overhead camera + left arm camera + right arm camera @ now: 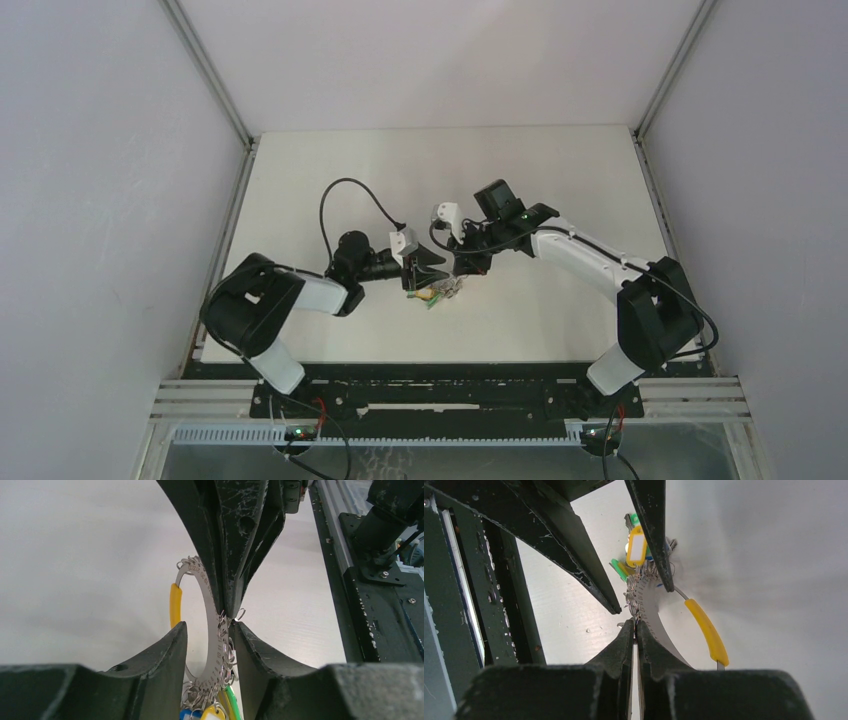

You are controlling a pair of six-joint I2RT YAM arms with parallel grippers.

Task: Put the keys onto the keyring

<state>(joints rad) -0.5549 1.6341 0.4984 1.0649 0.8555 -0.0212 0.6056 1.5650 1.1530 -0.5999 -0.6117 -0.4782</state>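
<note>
The keyring (pixel 437 292) hangs just above the table between my two arms. It is a numbered silvery plate (pixel 214 656) with a yellow band (pixel 175 602), small wire loops and blue, yellow and green tags (pixel 636 547). My right gripper (pixel 636 626) is shut on the plate's looped edge and reaches in from above in the left wrist view. My left gripper (pixel 210 625) is open and straddles the lower part of the ring. Its right finger (pixel 255 650) touches the loops, while a gap shows beside its left finger. The keys show beside the tags.
The white table top (pixel 350 170) stretches behind the arms, with grey walls on three sides. A black frame and metal rail (pixel 350 580) run along the near edge.
</note>
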